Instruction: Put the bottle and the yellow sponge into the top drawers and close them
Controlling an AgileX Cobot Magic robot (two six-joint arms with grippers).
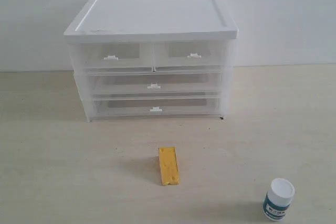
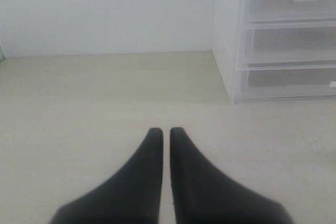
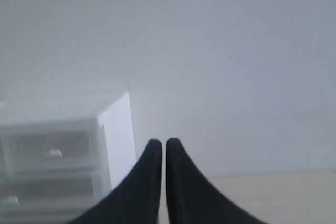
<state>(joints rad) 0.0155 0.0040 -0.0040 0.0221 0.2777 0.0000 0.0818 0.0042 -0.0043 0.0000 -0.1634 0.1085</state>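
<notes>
The yellow sponge (image 1: 168, 166) lies flat on the table in front of the drawer unit (image 1: 152, 22). At the front right stands the bottle (image 1: 278, 199), upright, with a white cap and teal label. Both top drawers, the left one (image 1: 116, 55) and the right one (image 1: 189, 53), are pushed in. No arm shows in the exterior view. In the left wrist view my left gripper (image 2: 164, 130) is shut and empty, off to one side of the unit (image 2: 273, 35). My right gripper (image 3: 159, 142) is likewise shut with nothing in it, and the unit (image 3: 63, 150) appears blurred behind it.
Two full-width drawers (image 1: 153, 85) sit shut below the top pair. A pale wall (image 1: 283, 14) stands behind the unit. The light tabletop (image 1: 63, 171) stretches around the sponge and bottle.
</notes>
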